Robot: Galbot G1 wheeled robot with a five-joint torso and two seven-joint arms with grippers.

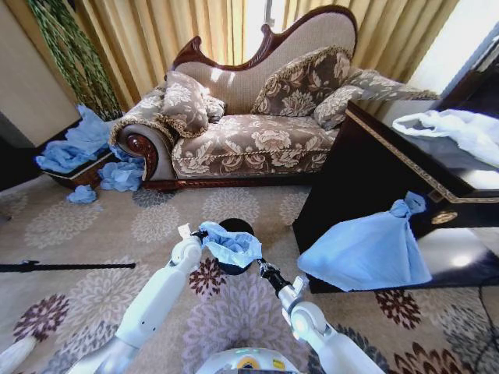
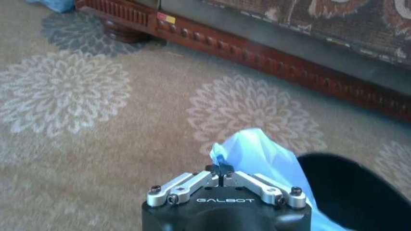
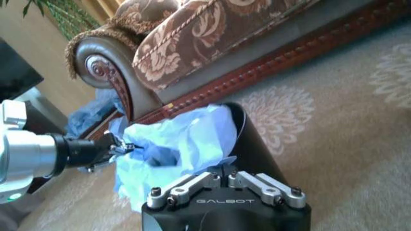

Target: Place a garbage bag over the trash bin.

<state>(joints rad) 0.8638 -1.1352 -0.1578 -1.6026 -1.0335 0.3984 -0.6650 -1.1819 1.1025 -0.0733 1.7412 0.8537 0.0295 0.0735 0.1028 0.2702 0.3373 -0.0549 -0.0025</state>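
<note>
Garbage bag: we see the garbage bag point(image 1: 231, 245) draped over the trash bin's point(image 1: 236, 227) mouth on the carpet point(image 1: 93, 234) before the sofa point(image 1: 257, 117).
Left gripper point(image 2: 222, 169): we pinch one bag edge.
Right gripper point(image 3: 224, 169): we pinch the opposite edge.

A thin, translucent, wrinkled light-blue plastic is seen in the garbage bag point(image 1: 231, 245), draped on the smooth black trash bin point(image 3: 253, 144). Bare silvery metal links and matt black housing are shown on the left gripper point(image 2: 222, 173) and right gripper point(image 3: 226, 169). The sofa point(image 1: 249, 136) is covered in woven floral cloth over glossy carved wood, and the carpet point(image 1: 93, 234) looks short-piled and matt.
</note>
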